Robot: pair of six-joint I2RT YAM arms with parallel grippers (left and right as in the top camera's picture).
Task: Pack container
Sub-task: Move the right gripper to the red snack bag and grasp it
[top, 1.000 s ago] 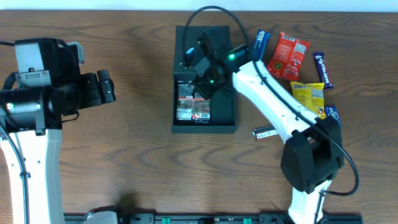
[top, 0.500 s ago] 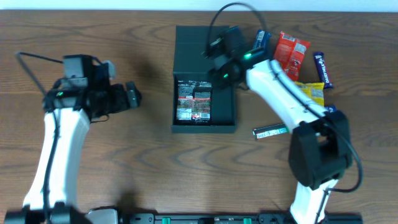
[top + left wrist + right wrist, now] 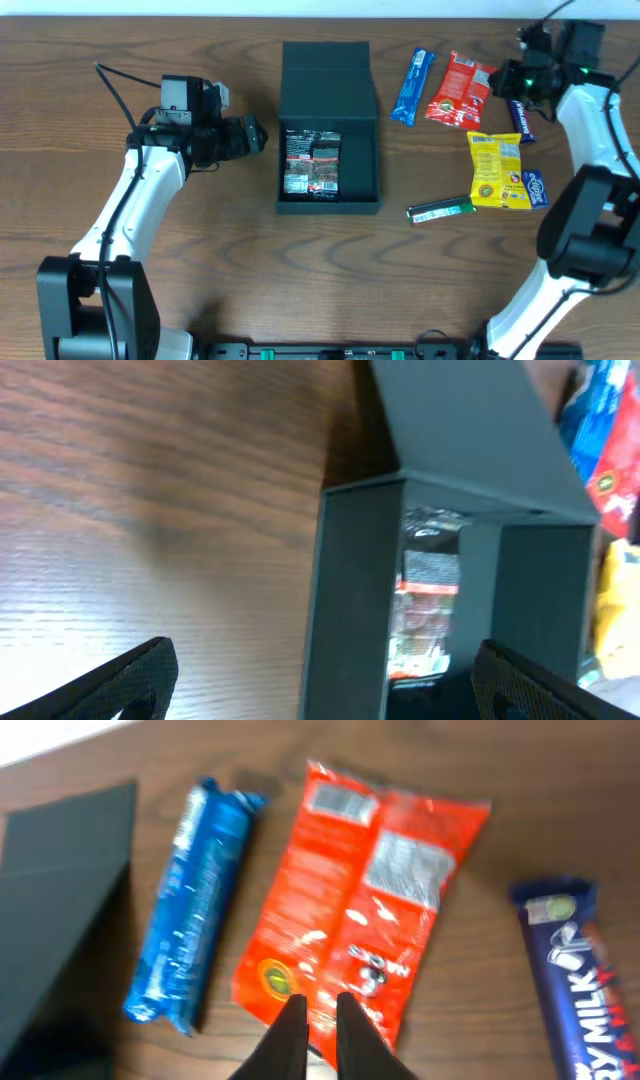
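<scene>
In the middle of the table: the dark teal container lies with its flap lid open flat toward the far edge. A dark packet with red print lies inside against the left wall.
Right of the container: the loose snacks lie spread out, none touching the box.
Step in hand: fetching the next snack, as judged from the right gripper, which hangs by the right edge of the red packet.
Right claw: its tips are drawn almost together, with only a sliver of gap and nothing between them.
Left claw: the left gripper points at the container's left wall from just beside it, with its fingers spread wide and empty.
Next move: it likely calls for the right claw to part, come down on the red packet, pinch it and carry it left to the free space in the box.
Count, containers: one.
Count, snacks packed: one can be seen, and anything beneath it is hidden.
Count, snacks loose: six. These are the blue packet, the red packet, a dark blue milk bar, a yellow packet, a small blue packet and a thin green stick.
Count, arms: two.
</scene>
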